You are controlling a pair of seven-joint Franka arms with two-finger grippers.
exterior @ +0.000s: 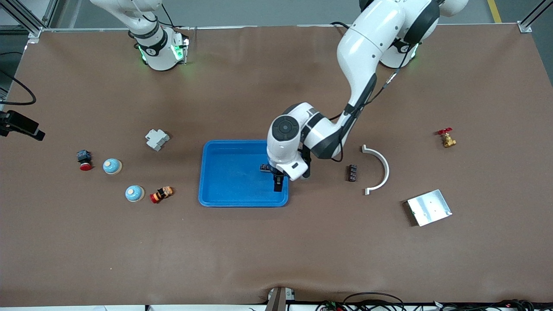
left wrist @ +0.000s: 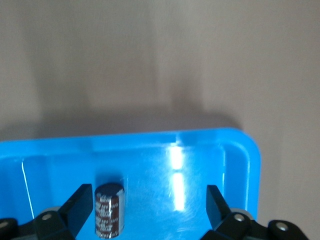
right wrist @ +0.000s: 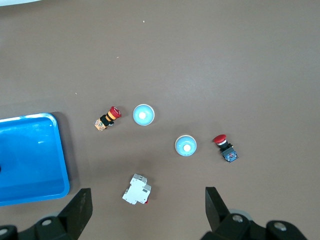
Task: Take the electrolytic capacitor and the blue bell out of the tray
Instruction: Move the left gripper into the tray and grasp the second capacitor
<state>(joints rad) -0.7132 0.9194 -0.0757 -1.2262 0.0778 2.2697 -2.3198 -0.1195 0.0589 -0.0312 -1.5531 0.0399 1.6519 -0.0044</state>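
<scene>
The capacitor (left wrist: 109, 210) lies on its side in the blue tray (exterior: 224, 190), near the tray's edge toward the left arm's end, between the spread fingers of the left gripper (exterior: 278, 181). Two bells (exterior: 112, 166) (exterior: 134, 193) sit on the brown table (exterior: 276, 250) toward the right arm's end. The right gripper (right wrist: 145, 210) hangs high over them, fingers apart.

My left gripper (exterior: 278, 183) hangs spread over the tray (exterior: 224, 172), above the corner toward the left arm's end and nearer the front camera, and the capacitor (left wrist: 109, 210) lies on its side in the tray beside one fingertip. Toward the right arm's end of the table from the tray lie two bells (exterior: 112, 166) (exterior: 135, 193), well apart from it. My right gripper (right wrist: 147, 210) waits high over that end of the table.
</scene>
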